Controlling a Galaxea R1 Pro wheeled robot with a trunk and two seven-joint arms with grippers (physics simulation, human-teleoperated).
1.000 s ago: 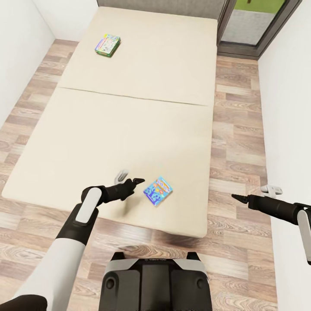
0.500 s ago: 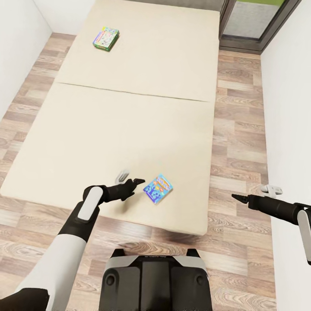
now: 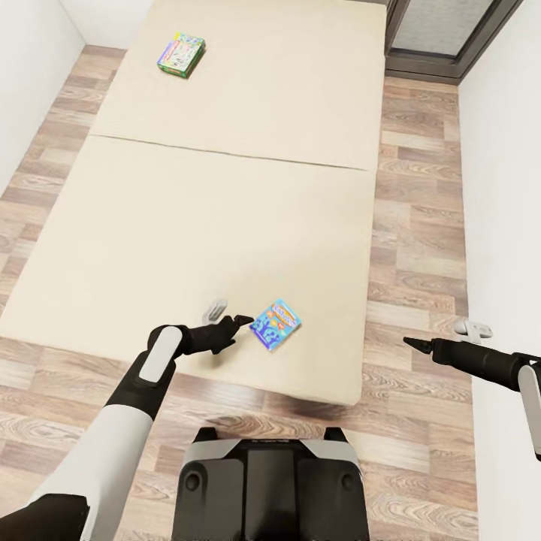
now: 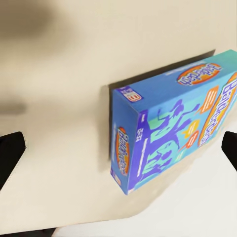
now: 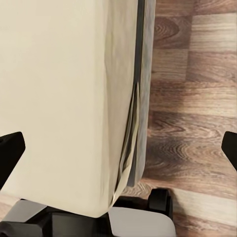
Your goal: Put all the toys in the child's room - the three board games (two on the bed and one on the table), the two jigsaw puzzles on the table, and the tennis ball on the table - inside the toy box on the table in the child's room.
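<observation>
Left hand [image 3: 229, 315] spread wide, just beside the blue board game [image 3: 275, 324] on the bed [image 3: 225, 203]. Right hand [image 3: 439, 338] wide, empty, over the floor [image 3: 421, 248]. Second board game [image 3: 180, 54] lies far up the bed.

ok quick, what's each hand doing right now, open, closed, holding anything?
Left hand: open, empty, just short of the blue game on the bed.
Right hand: open, empty, over the floor.
</observation>
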